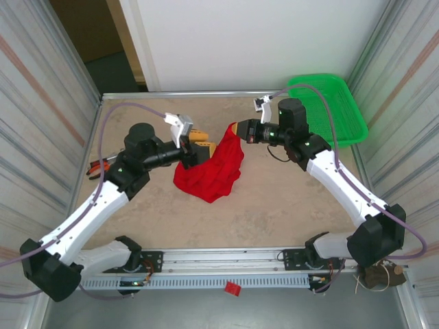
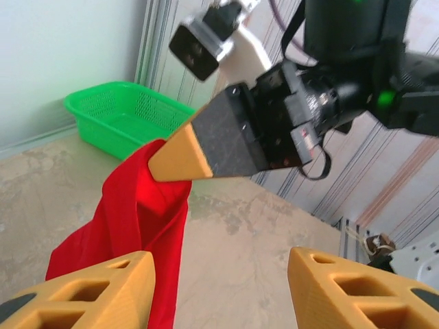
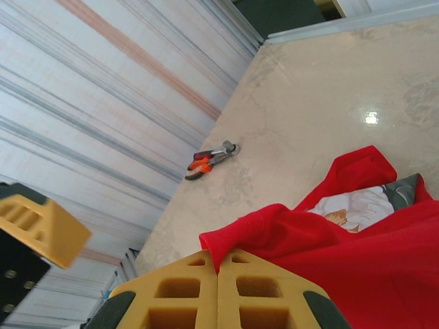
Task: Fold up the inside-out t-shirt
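The t-shirt (image 1: 211, 171) drapes lengthwise near-left from the right end effector (image 1: 235, 129) clamping it; left end effector (image 1: 204, 144) apart.

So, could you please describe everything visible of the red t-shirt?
The t-shirt is bright red soft cloth, bunched and creased. The shut right gripper pinches one edge up; the rest hangs to a heap on the table. A dark label and white print show. The left gripper is open beside it.

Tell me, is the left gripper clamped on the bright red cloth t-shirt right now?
No, the left gripper stands wide open in the left wrist view, while the right gripper pinches the red t-shirt.
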You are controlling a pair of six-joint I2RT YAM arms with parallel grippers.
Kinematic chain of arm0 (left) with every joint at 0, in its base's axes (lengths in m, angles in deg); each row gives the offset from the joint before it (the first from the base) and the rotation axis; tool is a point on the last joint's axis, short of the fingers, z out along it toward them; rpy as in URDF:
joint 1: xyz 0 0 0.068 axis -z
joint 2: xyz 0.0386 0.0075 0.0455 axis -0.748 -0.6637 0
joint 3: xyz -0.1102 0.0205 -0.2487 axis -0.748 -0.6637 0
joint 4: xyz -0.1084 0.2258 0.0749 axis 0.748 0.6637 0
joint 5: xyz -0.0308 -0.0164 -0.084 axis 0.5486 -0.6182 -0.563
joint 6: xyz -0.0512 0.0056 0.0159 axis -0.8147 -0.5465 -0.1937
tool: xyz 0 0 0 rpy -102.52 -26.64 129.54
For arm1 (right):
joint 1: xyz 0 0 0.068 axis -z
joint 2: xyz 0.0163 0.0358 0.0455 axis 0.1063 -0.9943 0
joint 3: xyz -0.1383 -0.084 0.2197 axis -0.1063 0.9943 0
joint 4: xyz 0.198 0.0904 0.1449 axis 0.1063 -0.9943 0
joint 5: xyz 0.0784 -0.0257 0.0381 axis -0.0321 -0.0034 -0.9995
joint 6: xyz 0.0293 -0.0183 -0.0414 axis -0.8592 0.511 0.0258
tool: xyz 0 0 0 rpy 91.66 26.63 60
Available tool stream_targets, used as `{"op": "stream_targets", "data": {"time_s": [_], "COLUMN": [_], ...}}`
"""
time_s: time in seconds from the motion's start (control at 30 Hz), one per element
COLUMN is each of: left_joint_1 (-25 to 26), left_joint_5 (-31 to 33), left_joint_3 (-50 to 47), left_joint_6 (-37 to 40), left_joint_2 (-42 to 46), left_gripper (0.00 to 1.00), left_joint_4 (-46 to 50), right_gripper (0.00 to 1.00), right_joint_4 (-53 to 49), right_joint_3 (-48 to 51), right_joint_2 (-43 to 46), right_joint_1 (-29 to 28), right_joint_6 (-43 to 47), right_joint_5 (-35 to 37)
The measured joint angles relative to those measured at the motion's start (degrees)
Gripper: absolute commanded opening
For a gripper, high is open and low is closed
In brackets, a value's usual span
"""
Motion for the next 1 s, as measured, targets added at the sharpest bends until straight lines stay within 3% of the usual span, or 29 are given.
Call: {"op": "stream_targets", "data": {"time_s": [0.37,0.57,0.6,0.63,0.7,0.73,0.77,0.8,0.87,0.9,1.0], "left_joint_1": [6.62,6.91,6.91,6.99,6.99,6.99,6.99,6.99,6.99,6.93,6.29], "left_joint_5": [16.20,19.17,19.19,19.17,18.69,18.23,17.66,17.07,15.39,14.01,9.33], "left_joint_3": [-4.66,-4.35,-3.23,-1.77,2.56,4.90,7.30,9.86,14.95,18.29,27.76], "left_joint_6": [6.69,7.87,8.09,8.37,8.48,8.52,8.59,8.85,8.63,8.57,7.28], "left_joint_2": [-5.99,-9.20,-10.82,-12.57,-16.92,-18.80,-20.41,-21.73,-23.12,-23.52,-23.78], "left_gripper": [0.63,0.65,0.58,0.43,0.04,0.00,0.00,0.00,0.00,0.00,0.00], "left_joint_4": [0.79,-0.09,-0.11,-0.09,-0.31,-0.24,-0.20,-0.02,0.74,1.53,3.54], "right_gripper": [0.00,0.00,0.00,0.00,0.00,0.00,0.08,0.32,0.60,0.67,0.71], "right_joint_4": [-0.37,-0.44,-0.46,-0.52,-0.85,-1.11,-1.51,-1.92,-2.47,-2.62,-3.74], "right_joint_3": [-0.96,-1.11,-1.25,-1.44,-2.36,-2.99,-3.76,-4.68,-6.21,-6.64,-6.25], "right_joint_2": [0.07,0.07,0.07,0.07,0.09,0.15,0.28,0.59,1.77,2.95,8.41], "right_joint_1": [-0.42,-0.52,-0.63,-0.68,-0.68,-0.61,-0.42,-0.07,1.62,3.02,9.03], "right_joint_6": [0.00,0.00,0.00,0.00,0.00,0.00,-0.02,-0.02,-0.28,-0.31,-0.35], "right_joint_5": [0.11,0.24,0.28,0.31,0.61,0.79,0.96,1.20,1.55,1.99,3.52]}}
